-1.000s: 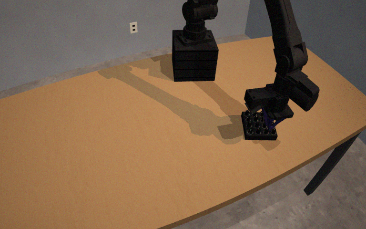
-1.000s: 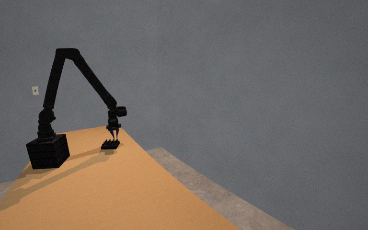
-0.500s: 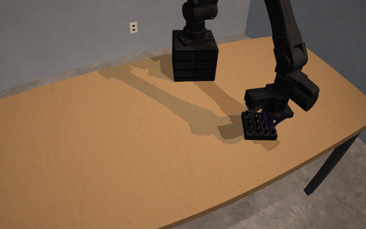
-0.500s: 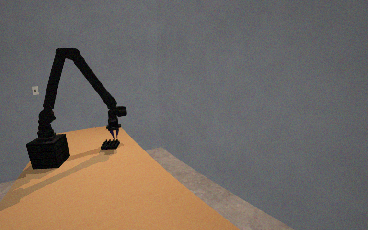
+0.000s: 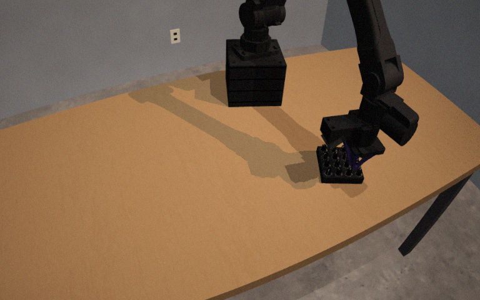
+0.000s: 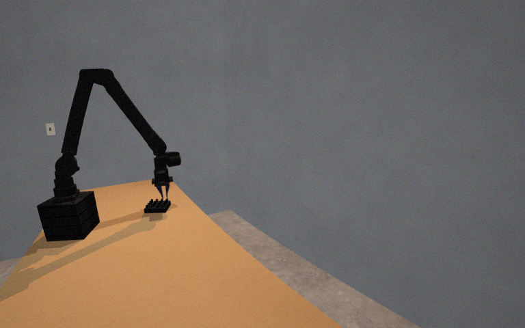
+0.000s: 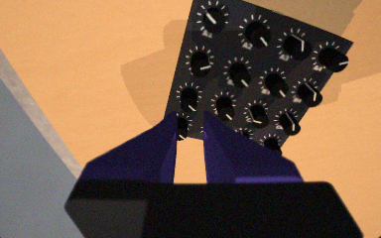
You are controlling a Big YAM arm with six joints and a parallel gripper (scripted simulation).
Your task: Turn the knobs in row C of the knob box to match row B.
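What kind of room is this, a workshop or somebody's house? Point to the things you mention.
Probably a lab or workroom, though I can't be certain: a black robot arm (image 5: 375,42) (image 6: 129,110) reaches over a wooden table (image 5: 141,197) (image 6: 185,270), above a knob box (image 5: 341,179) (image 6: 155,211) (image 7: 218,50).
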